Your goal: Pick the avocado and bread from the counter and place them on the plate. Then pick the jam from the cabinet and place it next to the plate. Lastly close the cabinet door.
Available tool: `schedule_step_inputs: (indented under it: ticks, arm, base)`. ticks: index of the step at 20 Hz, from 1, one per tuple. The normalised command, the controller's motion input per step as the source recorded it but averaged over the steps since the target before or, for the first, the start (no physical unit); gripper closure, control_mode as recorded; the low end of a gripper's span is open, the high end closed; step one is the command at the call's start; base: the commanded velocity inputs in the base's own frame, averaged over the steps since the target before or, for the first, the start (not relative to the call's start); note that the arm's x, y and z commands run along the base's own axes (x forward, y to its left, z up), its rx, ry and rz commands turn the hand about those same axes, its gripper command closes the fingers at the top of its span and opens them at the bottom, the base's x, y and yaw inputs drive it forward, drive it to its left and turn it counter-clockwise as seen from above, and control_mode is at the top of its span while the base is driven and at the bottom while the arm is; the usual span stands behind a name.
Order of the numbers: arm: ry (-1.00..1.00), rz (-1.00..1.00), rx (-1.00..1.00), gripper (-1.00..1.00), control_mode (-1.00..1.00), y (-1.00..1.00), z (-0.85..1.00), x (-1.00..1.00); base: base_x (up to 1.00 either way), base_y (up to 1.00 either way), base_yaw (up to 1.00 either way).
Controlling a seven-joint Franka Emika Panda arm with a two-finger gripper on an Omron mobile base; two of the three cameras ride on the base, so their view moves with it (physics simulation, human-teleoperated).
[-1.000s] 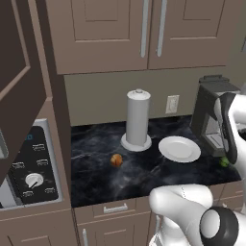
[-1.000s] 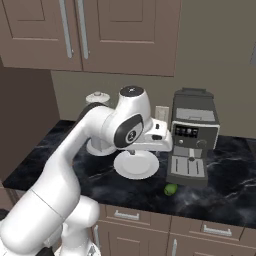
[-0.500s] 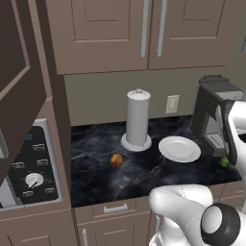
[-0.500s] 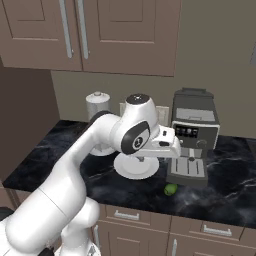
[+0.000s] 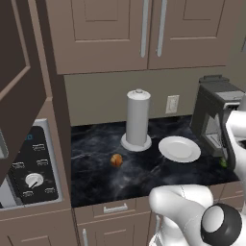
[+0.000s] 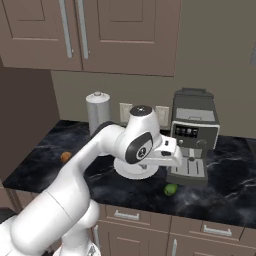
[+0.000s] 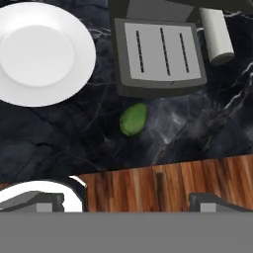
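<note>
The gripper [image 7: 126, 200] hangs wide open and empty above the avocado [image 7: 133, 119]. The avocado lies on the counter [image 7: 59, 143] just in front of the coffee machine [image 7: 160, 52], seemingly apart from the plate [image 7: 42, 52]

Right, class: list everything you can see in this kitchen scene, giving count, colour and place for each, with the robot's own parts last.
Avocado: one, green, on the counter in front of the coffee machine.
Bread: one, orange-brown, on the counter left of the plate.
Plate: one, white, bare, beside the paper towel roll.
Paper towel roll: one, grey-white, upright near the wall.
Coffee machine: one, dark grey, right of the plate.
Counter: one, black with white veins.
Wall cupboards: brown, silver handles, above the counter.
Stove panel: one, dark, far left.
Arm: one, white.
Tool: one, dark tips, open, above the avocado.
</note>
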Motion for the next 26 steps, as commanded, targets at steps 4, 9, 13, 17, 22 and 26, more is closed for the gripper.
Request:
schedule_step_inputs:
  ticks: [4, 9, 13, 17, 22, 26]
  arm:
    - [0.02, -0.01, 0.00, -1.00, -1.00, 0.00, -0.26, 0.01]
    - [0.00, -0.01, 0.00, -1.00, -1.00, 0.00, -0.29, 0.04]
    - [0.00, -0.01, 0.00, -1.00, -1.00, 0.00, -0.29, 0.11]
    - [0.00, -0.02, 0.00, -1.00, -1.00, -0.03, -0.26, 0.17]
    - [0.00, -0.02, 0.00, -1.00, -1.00, -0.13, -0.22, 0.19]
    - [0.00, -0.02, 0.00, -1.00, -1.00, -0.19, -0.23, 0.16]
  base:
    - [0.00, 0.00, 0.00]
    - [0.00, 0.00, 0.00]
    - [0.00, 0.00, 0.00]
    - [0.00, 0.00, 0.00]
    - [0.00, 0.00, 0.00]
    - [0.00, 0.00, 0.00]
